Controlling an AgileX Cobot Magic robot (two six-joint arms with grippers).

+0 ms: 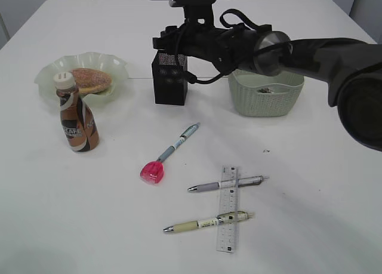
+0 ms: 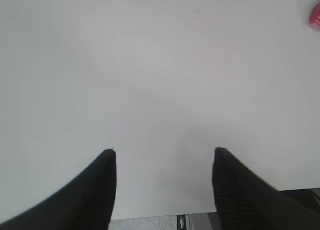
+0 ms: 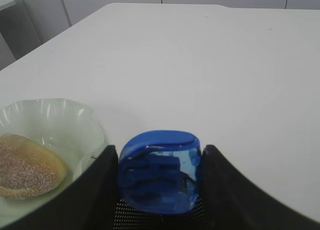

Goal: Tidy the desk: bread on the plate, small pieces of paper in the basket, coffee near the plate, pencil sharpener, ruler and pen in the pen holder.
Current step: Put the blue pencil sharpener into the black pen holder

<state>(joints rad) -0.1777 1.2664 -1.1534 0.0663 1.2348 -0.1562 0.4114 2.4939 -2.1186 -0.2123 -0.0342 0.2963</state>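
Right jaws (image 3: 159, 190) gripping a blue translucent plastic pencil sharpener (image 3: 159, 171) over the black mesh pen holder (image 1: 170, 78) near the white tabletop's (image 1: 310, 184) far edge | left jaws (image 2: 164, 182) hanging open and empty over the near edge | golden speckled bread (image 1: 91, 80) sitting on the ruffled pale green glass plate (image 1: 51, 74)

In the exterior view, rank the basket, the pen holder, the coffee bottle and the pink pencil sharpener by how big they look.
Largest to smallest as they look there:
1. basket
2. and 3. coffee bottle and pen holder: they look alike; the bottle is nearer the camera and the arm covers the holder's top, so unranked.
4. pink pencil sharpener
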